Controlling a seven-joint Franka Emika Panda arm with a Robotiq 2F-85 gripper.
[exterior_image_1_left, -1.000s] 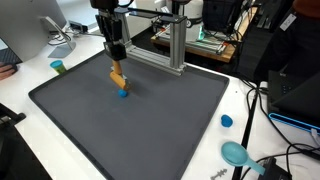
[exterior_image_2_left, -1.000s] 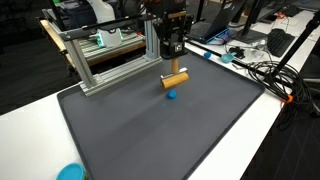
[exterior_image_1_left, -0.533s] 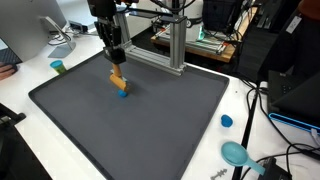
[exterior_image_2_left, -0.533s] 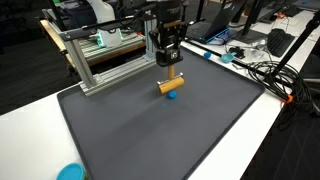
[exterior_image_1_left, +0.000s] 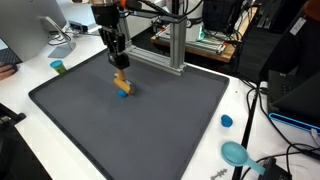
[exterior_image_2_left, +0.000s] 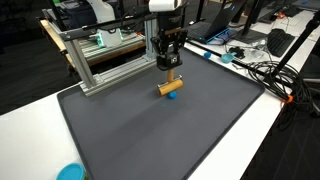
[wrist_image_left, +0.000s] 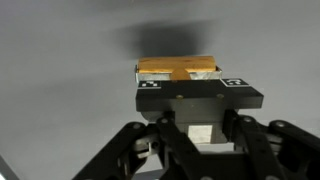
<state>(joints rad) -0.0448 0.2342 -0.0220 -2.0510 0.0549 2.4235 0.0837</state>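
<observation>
Fingers of the black claw (exterior_image_2_left: 170, 72) are closed about half open on the handle of a short tan wooden roller (exterior_image_2_left: 170, 87), which hangs crosswise below them at the upper middle of both exterior views. The wrist view shows the claw (wrist_image_left: 190, 90) from above, with the roller (wrist_image_left: 178, 67) jutting past the two marked pads and only bare grey surface beyond it. Over the last second the arm has come down a little. The roller stood clearly above a small blue piece (exterior_image_2_left: 173, 96) and now sits right over it, with almost no gap left in an exterior view (exterior_image_1_left: 124, 94). Whether the two touch cannot be told from these angles. The grip itself has not loosened through that descent, so the roller is carried by the claw and not yet left to stand by itself. The roller looks like smooth, light wood, evenly coloured and slightly tilted in an exterior view (exterior_image_1_left: 121, 80). The blue piece is much smaller and lies on a large dark grey mat (exterior_image_1_left: 150, 130) that covers most of the white worktop (exterior_image_1_left: 245, 108). Behind the claw, toward the top of the frame, stands an aluminium frame (exterior_image_2_left: 100, 60). Well apart at the lower right lie a blue round cap (exterior_image_1_left: 227, 121) and a teal dish (exterior_image_1_left: 236, 153).
</observation>
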